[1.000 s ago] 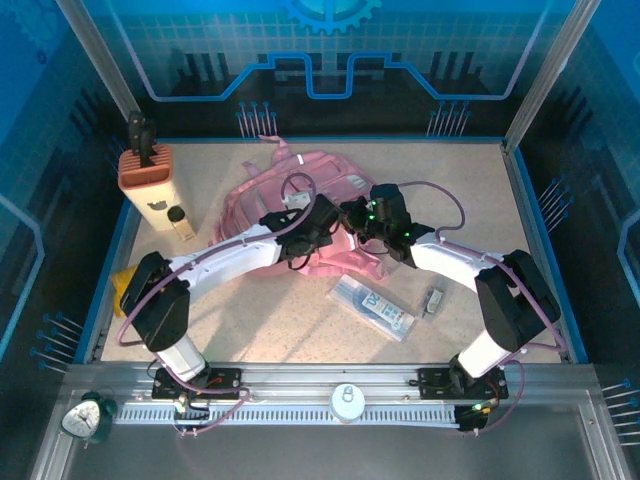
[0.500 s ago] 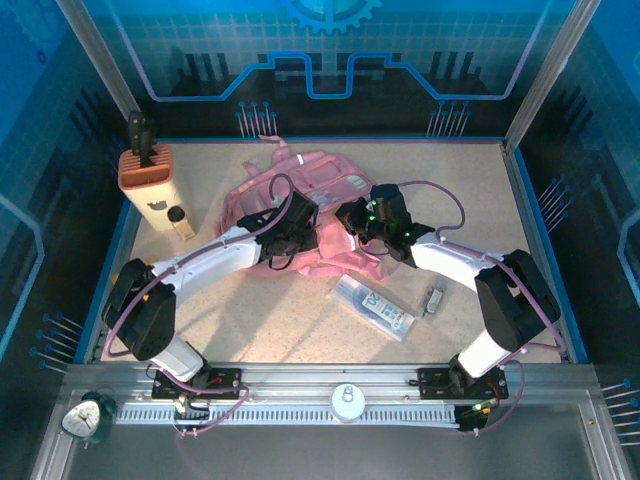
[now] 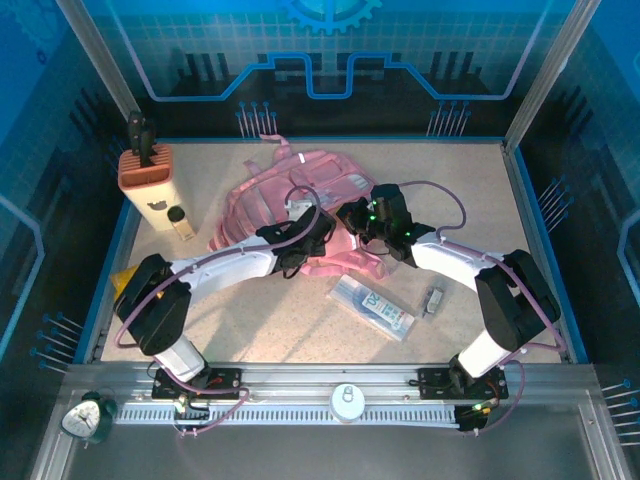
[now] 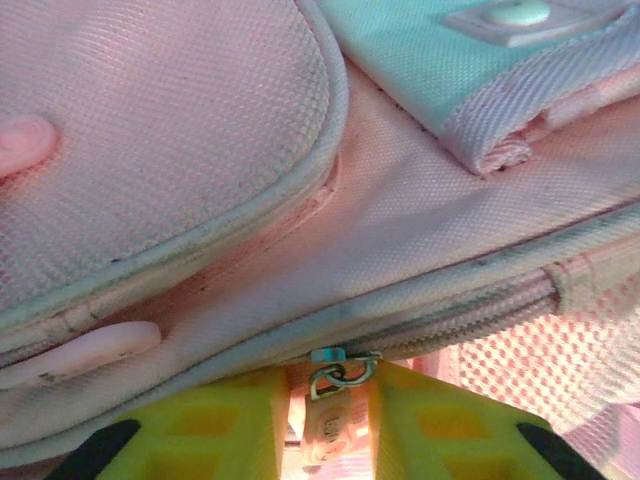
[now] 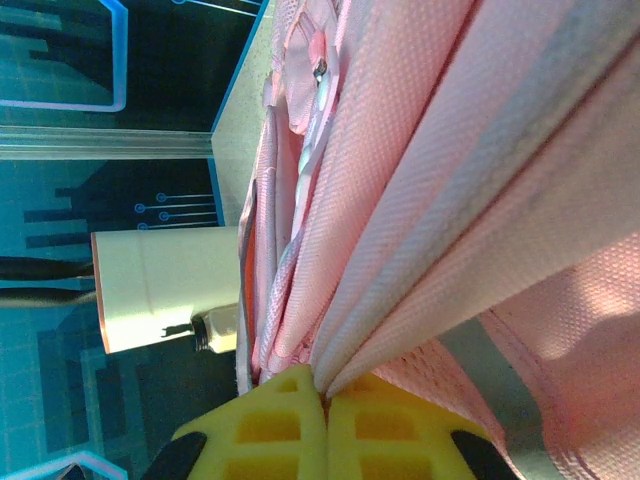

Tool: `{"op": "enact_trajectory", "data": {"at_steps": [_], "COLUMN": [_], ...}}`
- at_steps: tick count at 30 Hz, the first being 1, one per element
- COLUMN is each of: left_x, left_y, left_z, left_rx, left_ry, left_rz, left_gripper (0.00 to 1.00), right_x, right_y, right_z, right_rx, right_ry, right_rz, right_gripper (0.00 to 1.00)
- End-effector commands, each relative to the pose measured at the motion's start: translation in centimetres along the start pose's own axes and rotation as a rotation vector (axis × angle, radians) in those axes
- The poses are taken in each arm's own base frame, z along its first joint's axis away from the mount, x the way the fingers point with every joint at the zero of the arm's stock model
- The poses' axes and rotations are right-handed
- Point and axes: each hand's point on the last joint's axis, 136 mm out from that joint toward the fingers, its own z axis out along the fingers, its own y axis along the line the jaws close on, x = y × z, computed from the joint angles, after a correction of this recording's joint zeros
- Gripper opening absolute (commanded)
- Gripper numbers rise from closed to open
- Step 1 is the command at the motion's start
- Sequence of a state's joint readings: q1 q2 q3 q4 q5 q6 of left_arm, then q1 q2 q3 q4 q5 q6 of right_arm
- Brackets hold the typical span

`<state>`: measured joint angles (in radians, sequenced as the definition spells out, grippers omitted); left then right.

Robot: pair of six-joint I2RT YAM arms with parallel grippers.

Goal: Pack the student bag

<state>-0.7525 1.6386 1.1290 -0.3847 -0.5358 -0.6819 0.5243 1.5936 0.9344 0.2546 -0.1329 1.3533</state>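
Your left arm stretches forward and inward, its left pincer set narrow, with a zipper pull hanging loose between the jaws and the student bag directly ahead. The marks on that pull are too blurred to read. Your right arm bends inward toward it, right pincer clamped on a fold of the bag.

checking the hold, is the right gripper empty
No, the right gripper is pinched shut on a fold of the bag.

speckled table, student bag, clear pouch
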Motion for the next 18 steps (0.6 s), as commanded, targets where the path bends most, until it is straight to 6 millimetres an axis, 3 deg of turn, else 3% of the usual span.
{"op": "enact_trajectory", "data": {"at_steps": [1, 10, 18], "left_x": [-1.4, -1.6, 0.7], "left_y": [2.4, 2.1, 4.9], "left_z": [0.2, -1.4, -1.4], "left_rx": [-0.151, -0.079, -0.028], "left_ry": [-0.077, -0.072, 0.057], "left_rz": [0.008, 0.014, -0.037], "left_gripper": [0.24, 0.1, 0.0], "right_x": [-1.6, -1.7, -2.9], "right_y": [3.9, 3.2, 1.9], "right_z": [-0.8, -0.3, -0.6], "right_rx": [-0.118, -0.104, -0.081], "right_ry": [-0.046, -0.044, -0.05], "right_rz": [-0.05, -0.049, -0.041], "right_gripper": [0.0, 0.0, 0.0]}}
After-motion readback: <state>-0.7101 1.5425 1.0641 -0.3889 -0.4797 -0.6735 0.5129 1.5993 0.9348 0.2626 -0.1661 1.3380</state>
